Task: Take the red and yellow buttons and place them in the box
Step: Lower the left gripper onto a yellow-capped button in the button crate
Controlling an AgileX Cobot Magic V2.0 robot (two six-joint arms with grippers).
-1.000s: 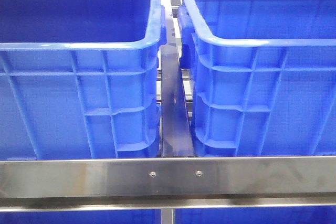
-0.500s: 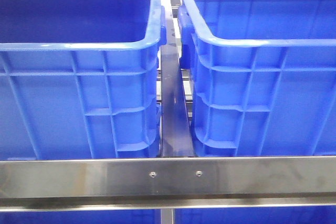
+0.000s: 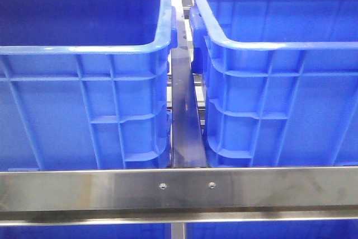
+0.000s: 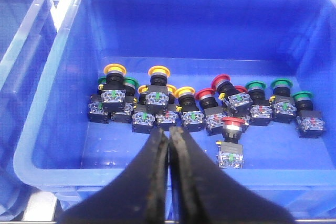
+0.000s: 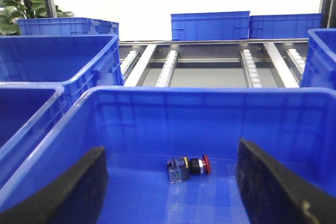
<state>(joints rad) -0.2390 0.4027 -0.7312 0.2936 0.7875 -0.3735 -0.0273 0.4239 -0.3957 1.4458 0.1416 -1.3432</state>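
The red and yellow buttons lie jumbled with green ones along the middle of a blue bin's floor; one red button sits apart, nearer the front wall. They look light, rigid and awkwardly shaped, so the mushroom cap or square body seems the surest hold. The left hand hovers clenched and empty. The right hand is released above the box, where one red button lies
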